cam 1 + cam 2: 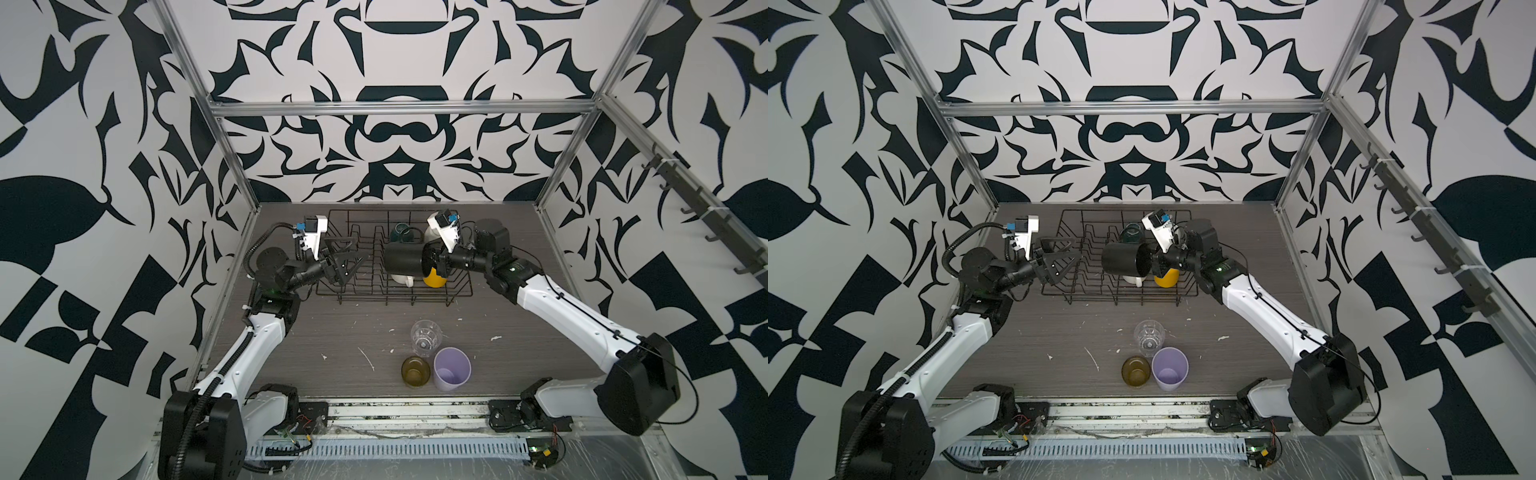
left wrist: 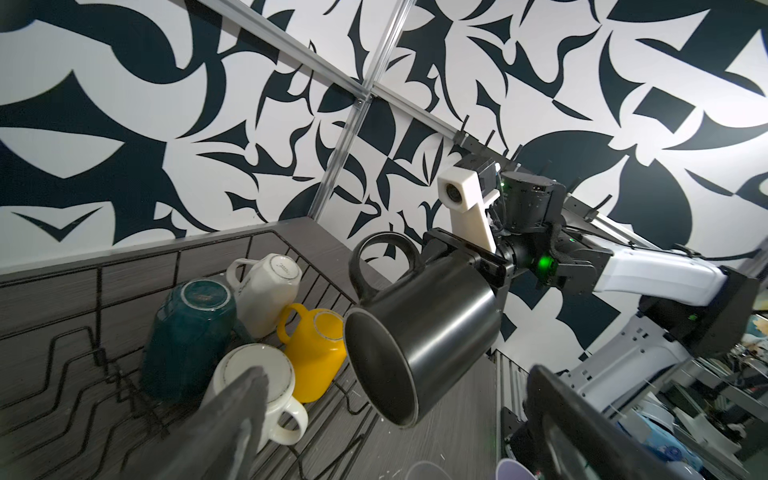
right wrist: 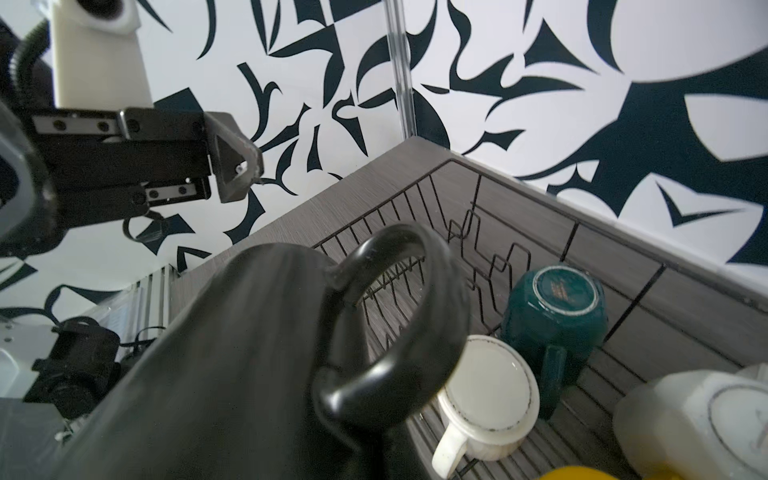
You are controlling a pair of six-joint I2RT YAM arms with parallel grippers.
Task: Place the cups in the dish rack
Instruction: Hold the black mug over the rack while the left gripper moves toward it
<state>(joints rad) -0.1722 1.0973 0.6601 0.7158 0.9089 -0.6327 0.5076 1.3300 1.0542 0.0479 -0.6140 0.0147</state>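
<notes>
Top views alone show the amber glass [image 1: 415, 371] [image 1: 1136, 370].

No legible text; blurred stamp under teal mug [image 3: 566, 291].

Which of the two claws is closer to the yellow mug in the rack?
Right. The right gripper, holding a black mug, hangs close over the yellow mug; the left gripper is open over the rack's opposite end, apart from it.

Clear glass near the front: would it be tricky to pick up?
Probably slippery: the clear glass looks smooth and has no handle. Likely fragile, being see-through glass. A push might knock it into the lilac tumbler standing close beside it.
</notes>
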